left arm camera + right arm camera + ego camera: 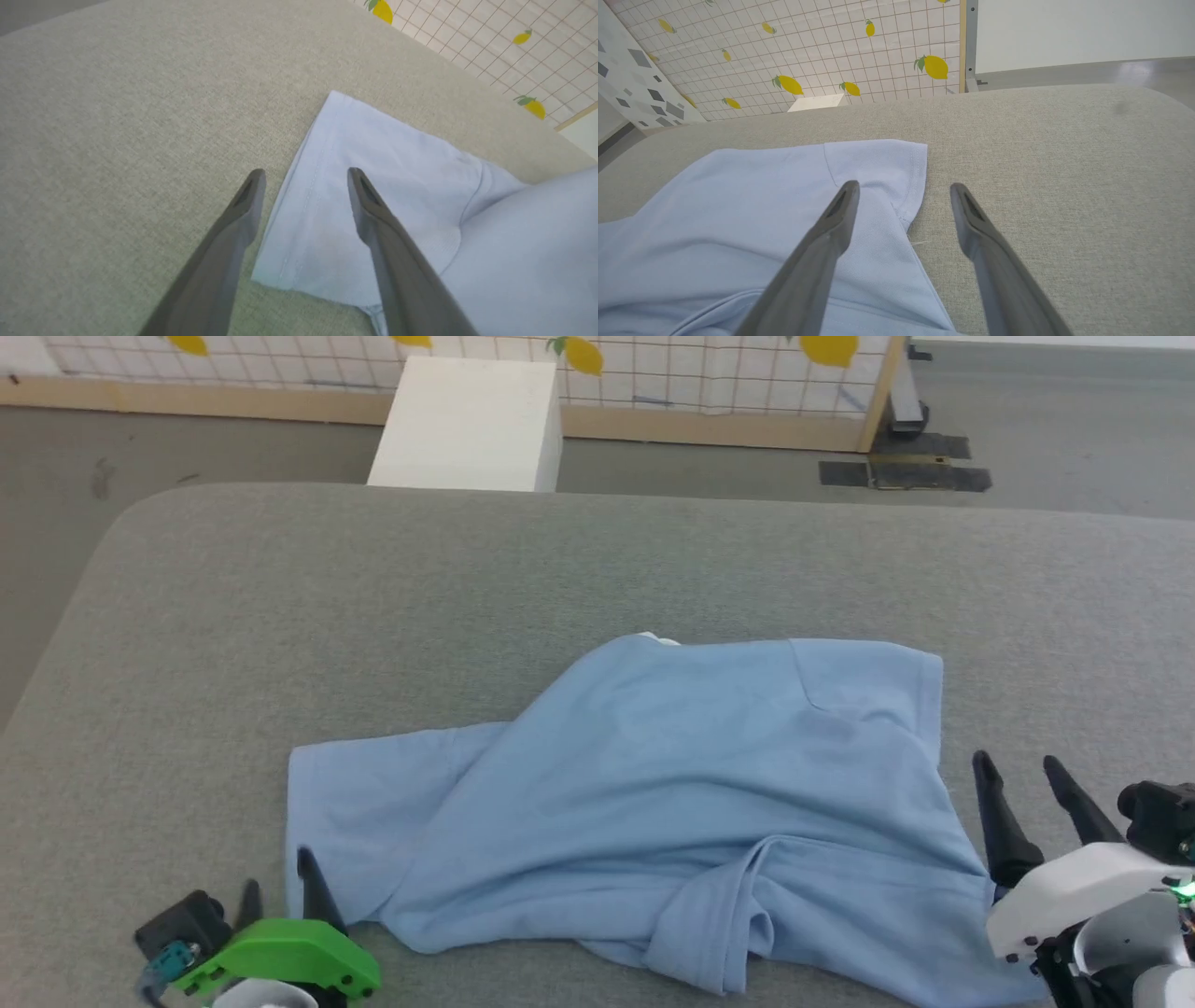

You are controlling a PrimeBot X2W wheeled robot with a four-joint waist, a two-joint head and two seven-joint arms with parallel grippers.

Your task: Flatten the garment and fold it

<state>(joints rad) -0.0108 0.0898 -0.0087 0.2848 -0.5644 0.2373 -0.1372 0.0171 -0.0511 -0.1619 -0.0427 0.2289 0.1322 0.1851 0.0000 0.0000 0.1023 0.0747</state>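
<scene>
A grey upholstered surface [373, 597] carries everything. Toward its near edge the left gripper [277, 873], spread wide, straddles a sleeve hem of the garment [672, 775]. The right gripper [1016, 761], equally wide, straddles its right edge. The garment lies rumpled mid-surface. Beyond the far edge stand a white box [471, 425] and a lemon-patterned wall [700, 364].

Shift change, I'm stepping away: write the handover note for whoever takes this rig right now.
Left gripper: open, empty, straddling the garment edge at its near-left corner.
Right gripper: open, empty, straddling the garment's right edge near a sleeve.
Garment: on the grey padded surface, rumpled, one part lapped diagonally over the rest, cloth bunched at the near edge.
Done: nothing yet; it is neither flat nor folded.
Left: spread it flat, then fold.
</scene>
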